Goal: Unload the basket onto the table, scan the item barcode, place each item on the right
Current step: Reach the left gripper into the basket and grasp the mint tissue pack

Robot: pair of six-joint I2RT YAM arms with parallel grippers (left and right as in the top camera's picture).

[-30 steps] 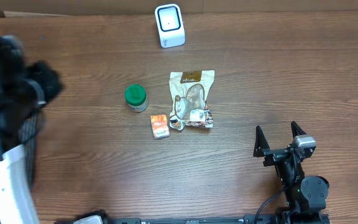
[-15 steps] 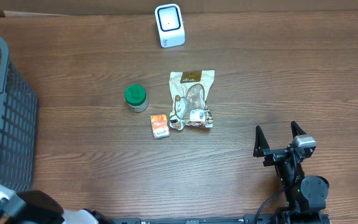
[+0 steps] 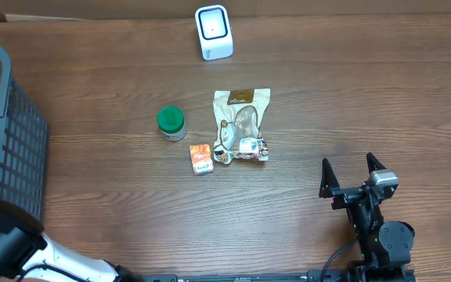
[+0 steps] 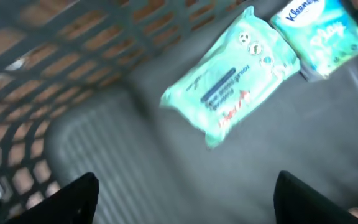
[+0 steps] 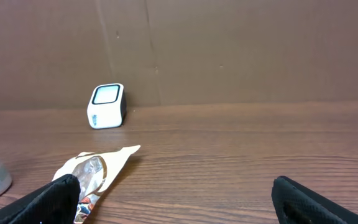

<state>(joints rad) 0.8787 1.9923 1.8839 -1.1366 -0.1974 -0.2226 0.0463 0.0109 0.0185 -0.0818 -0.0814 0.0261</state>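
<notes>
Far left: a dark grey plastic mesh basket stood at the table's left edge. The left wrist view, smeared by motion, looked down into it. On its floor lay a mint-green soft pack of wipes and, at upper right of that view, a teal tissue pack, the two near each other at their corners; contact unclear. The left gripper had its two fingers well apart with nothing between them. The left arm showed in the overhead view at the lower left corner, in front of the basket.

Surface: brown wood-grain tabletop, bare around a central cluster of items. There sat a small jar with a green lid, upright. To its right and nearer the robot lay a small orange box. A white barcode scanner with a dark-rimmed window stood at the far edge. A beige foil snack pouch lay flat, the box just beside its lower left corner.

Right: the right gripper was raised over the table with its fingers spread wide and empty, well apart from the items. A plain brown wall rose behind the table.
</notes>
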